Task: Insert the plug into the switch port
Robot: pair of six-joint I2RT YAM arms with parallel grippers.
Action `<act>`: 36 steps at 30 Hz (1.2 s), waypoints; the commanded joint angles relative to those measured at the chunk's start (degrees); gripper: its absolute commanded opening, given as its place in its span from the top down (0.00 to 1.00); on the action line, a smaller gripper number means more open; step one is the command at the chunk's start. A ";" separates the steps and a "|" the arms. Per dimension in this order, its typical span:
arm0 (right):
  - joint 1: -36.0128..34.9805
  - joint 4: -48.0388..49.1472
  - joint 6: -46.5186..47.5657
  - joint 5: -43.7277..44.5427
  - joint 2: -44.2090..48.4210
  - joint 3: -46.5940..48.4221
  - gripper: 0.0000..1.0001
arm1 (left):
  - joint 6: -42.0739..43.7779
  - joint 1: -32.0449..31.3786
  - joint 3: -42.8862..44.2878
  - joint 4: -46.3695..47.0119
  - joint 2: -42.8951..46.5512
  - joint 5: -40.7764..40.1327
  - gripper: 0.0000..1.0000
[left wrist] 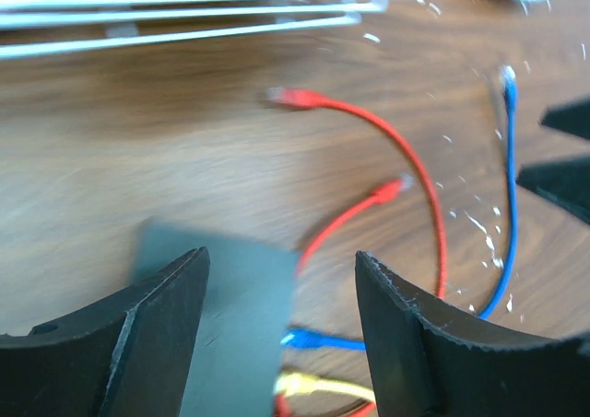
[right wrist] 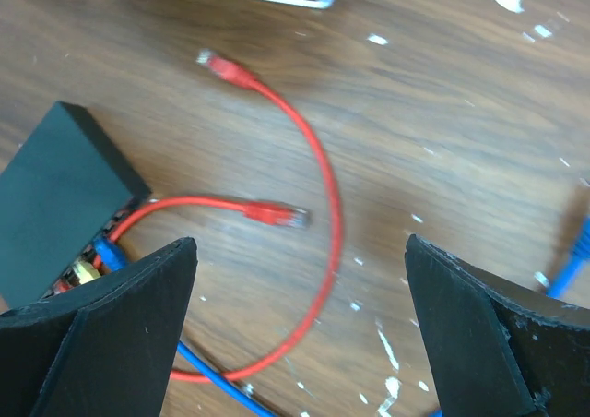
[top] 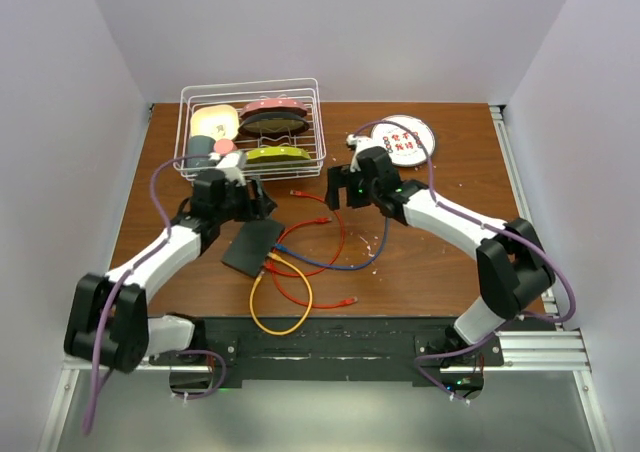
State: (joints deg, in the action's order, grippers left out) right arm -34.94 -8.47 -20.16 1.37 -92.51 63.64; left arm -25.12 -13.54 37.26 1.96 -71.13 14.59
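The switch (top: 252, 247) lies flat on the wooden surface (top: 430, 262), a little left of the centre in the top view, and it is turned at an angle. At its lower right edge some cables sit already in the sockets; I can see a blue cable (top: 335, 266) and a yellow cable (top: 282, 317) that start there, and something red also.

A loose red plug (right wrist: 277, 214) lies on the surface just beside this edge, and its tip points away from the switch. A second red plug (right wrist: 218, 65) lies farther up, near the wire basket (top: 250, 86). A loose blue plug (left wrist: 506, 76) rests in the upper right of the left wrist view, well apart from the switch.

My left gripper (left wrist: 281, 260) hangs over the upper corner of the switch. Its jaws stand partly apart and they hold nothing; the switch shows between and under them in the lower part of the left wrist view. My right gripper (right wrist: 300, 244) is to the right of the switch, over the first red plug. Its jaws stand very wide and are empty, and the plug lies free on the wood between them.

The basket stands at the upper left of the surface with some dishes inside. A round white disc (top: 405, 137) with red marks lies at the upper right.
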 commanded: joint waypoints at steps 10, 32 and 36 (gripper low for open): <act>14.19 2.58 -4.62 -12.78 9.63 -9.05 0.01 | 16.94 -14.84 19.26 1.91 -24.22 3.78 0.38; 18.94 5.83 -5.50 -22.63 6.46 -9.85 0.02 | 23.89 -19.68 17.32 1.83 -34.33 -5.01 0.86; 19.20 5.31 -5.24 -22.29 7.69 -9.67 0.02 | 23.98 -19.77 19.78 0.16 -35.13 -5.88 1.00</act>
State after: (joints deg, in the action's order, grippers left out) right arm -16.32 -4.73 -24.91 -19.59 -86.08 53.65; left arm -1.91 -33.15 54.83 4.23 -104.01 10.57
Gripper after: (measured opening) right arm 0.985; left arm 0.047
